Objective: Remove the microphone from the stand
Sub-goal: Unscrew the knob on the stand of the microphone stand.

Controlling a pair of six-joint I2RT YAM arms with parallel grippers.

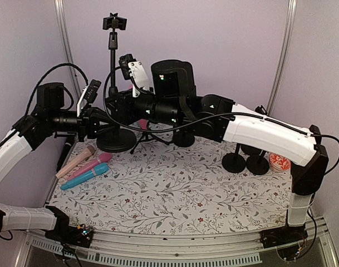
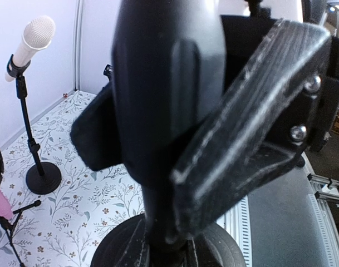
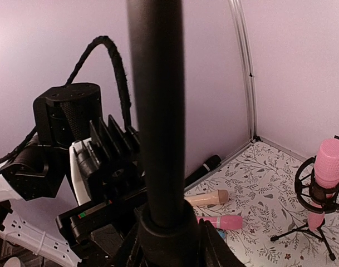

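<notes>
A tall black stand (image 1: pixel 112 55) with a round base (image 1: pixel 116 140) has a bare clip (image 1: pixel 114 22) at its top. My left gripper (image 1: pixel 105 123) is shut on its pole (image 2: pixel 163 83) low down, just above the base. My right gripper (image 1: pixel 114 105) is part open around the same pole (image 3: pixel 155 100) a little higher, not yet gripping it. A pale microphone (image 2: pixel 33 36) sits clipped in another stand (image 2: pixel 44 178). A pink microphone (image 3: pixel 329 164) hangs in a shock mount on a small tripod.
Beige (image 1: pixel 75 161), pink (image 1: pixel 90 165) and blue (image 1: pixel 84 176) microphones lie loose at the left of the floral mat. A black one (image 1: pixel 65 149) lies along the left wall. Two stand bases (image 1: pixel 233 162) and a red-and-white round object (image 1: pixel 279 161) sit at the right.
</notes>
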